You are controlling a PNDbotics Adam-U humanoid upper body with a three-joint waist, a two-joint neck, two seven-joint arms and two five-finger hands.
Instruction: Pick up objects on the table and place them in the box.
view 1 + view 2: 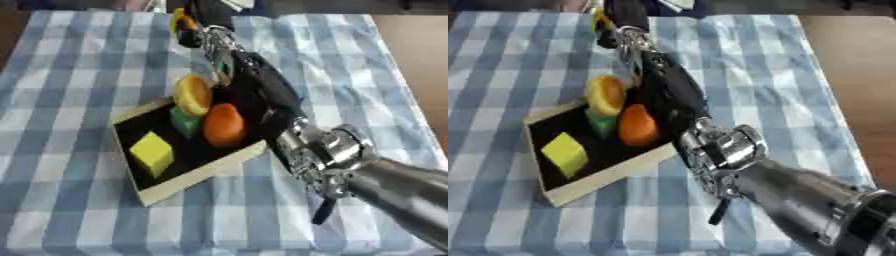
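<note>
In the left eye view the box, a shallow tray with a pale rim and a black floor, lies askew near the middle of the checked tablecloth, and it already holds four things: a yellow block toward its near-left corner, a green block further in, an orange piece just beside the green one, and a yellow round piece leaning at the far rim, partly over the edge. The right arm reaches across the box's right side to the table's far edge, where the right hand is at a small yellow-and-orange thing; whether its fingers are closed on that thing or only near it I cannot tell. In the right eye view the layout is the same, with the right hand at the cloth's far edge against that small thing, the fingers again unreadable. The left hand shows in neither view. Judged from this, most of the work is done: four pieces are boxed.
</note>
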